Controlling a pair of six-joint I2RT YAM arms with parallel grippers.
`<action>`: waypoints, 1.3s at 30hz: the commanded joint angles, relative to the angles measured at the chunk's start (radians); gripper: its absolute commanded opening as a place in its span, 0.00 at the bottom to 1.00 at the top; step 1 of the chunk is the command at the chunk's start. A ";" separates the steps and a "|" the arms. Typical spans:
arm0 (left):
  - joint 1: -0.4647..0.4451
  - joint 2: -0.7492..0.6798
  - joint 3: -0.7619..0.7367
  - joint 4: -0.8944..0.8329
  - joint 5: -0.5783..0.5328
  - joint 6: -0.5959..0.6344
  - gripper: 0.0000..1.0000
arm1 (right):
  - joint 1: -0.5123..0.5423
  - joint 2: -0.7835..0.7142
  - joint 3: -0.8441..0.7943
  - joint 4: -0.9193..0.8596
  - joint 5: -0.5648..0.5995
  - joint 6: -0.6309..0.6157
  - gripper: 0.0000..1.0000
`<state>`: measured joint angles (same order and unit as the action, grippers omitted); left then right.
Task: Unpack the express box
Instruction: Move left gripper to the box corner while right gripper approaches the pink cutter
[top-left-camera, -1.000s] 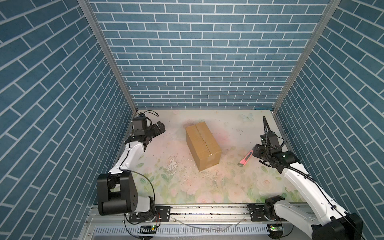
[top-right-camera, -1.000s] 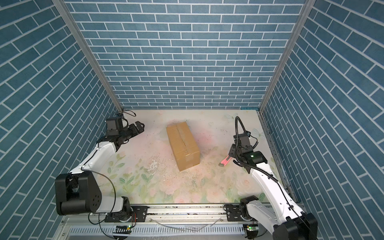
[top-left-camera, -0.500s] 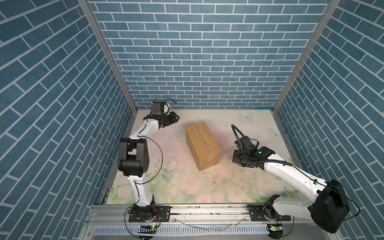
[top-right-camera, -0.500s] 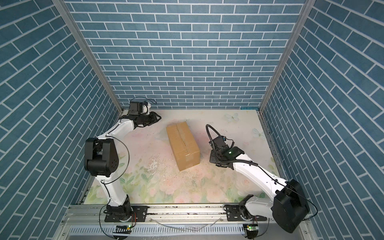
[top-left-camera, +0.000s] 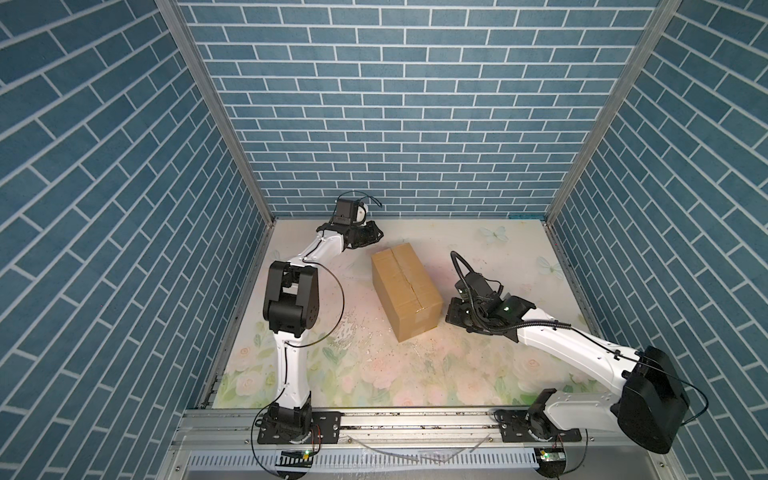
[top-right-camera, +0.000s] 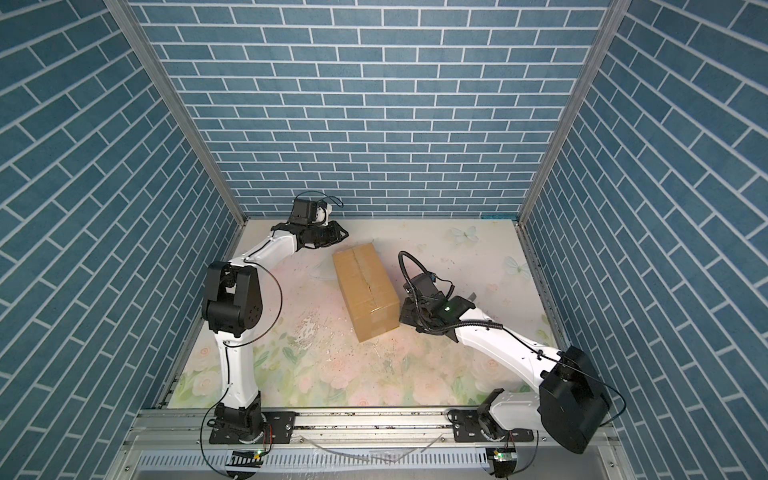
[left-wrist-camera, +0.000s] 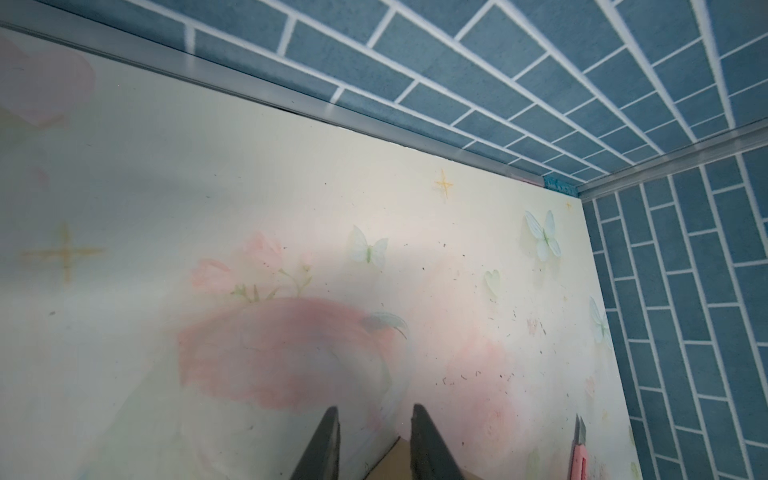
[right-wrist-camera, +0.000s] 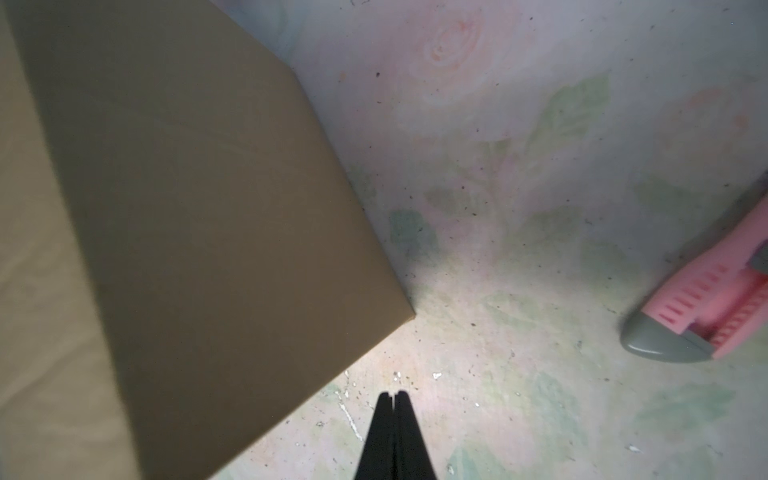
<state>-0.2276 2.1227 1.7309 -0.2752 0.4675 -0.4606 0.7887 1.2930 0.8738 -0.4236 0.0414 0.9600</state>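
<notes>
Though both claws are near it, express box (top-left-camera: 405, 286): mid desk (top-left-camera: 374, 374), flaps shut, seam lengthwise, gripped by neither.
Left claw (left-wrist-camera: 374, 409): narrow gap between fingers, empty, raised by box's far left corner, close to back wall (top-left-camera: 395, 124).
Right claw (right-wrist-camera: 392, 409): fingers pressed together, empty, low, just beside box's near right corner, apart from it.
Pink knife (right-wrist-camera: 706, 307): flat on desk, right of box.
In the way: right arm (top-left-camera: 561, 345) hides most of knife in both top views.
Debris: white specks (top-left-camera: 349, 328) left of box.
</notes>
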 joint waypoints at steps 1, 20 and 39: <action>-0.016 -0.006 -0.015 0.028 0.013 -0.004 0.31 | 0.010 0.014 -0.033 0.053 -0.022 0.066 0.00; -0.058 -0.244 -0.404 0.191 0.033 -0.044 0.29 | 0.015 -0.001 -0.064 0.070 -0.015 0.080 0.00; -0.085 -0.532 -0.753 0.252 -0.087 -0.083 0.28 | 0.015 0.038 -0.043 0.073 0.028 0.077 0.00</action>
<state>-0.2932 1.6146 0.9974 -0.0059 0.3798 -0.5465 0.7986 1.3003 0.8192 -0.3607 0.0307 0.9985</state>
